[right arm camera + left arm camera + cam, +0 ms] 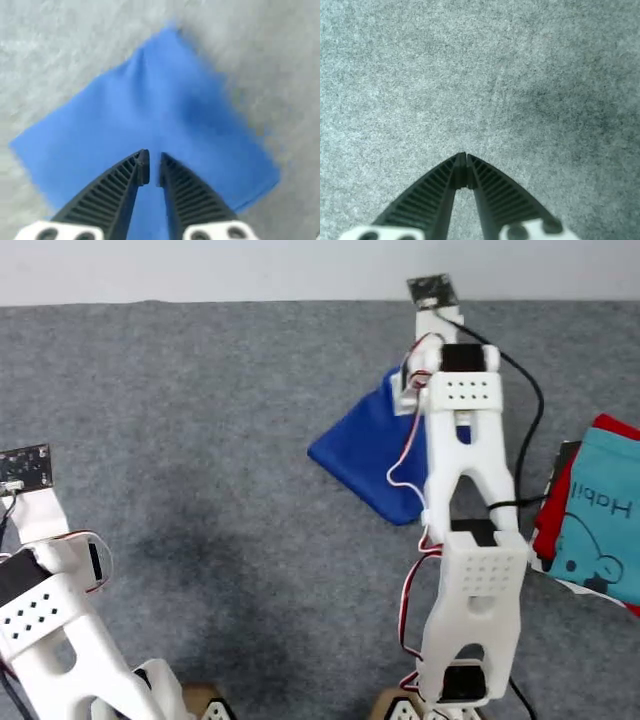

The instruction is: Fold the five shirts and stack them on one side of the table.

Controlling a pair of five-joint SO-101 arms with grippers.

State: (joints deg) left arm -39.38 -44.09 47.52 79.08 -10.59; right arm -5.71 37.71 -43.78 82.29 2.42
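Note:
A folded blue shirt (365,455) lies flat on the grey table, partly under the right arm. My right gripper (152,166) hovers just over the blue shirt (165,110), its black ribbed fingers a narrow gap apart with blue cloth showing between them; nothing looks pinched. In the high view the right gripper (415,390) is over the shirt's far corner. A stack of folded shirts (600,520), teal on top of red, sits at the table's right edge. My left gripper (466,162) is shut and empty over bare grey table (480,75) at the left.
The right arm's black cable (530,420) loops down toward the stack. Both arm bases stand at the near edge. Open grey table surface (200,440) stretches between the left arm and the blue shirt.

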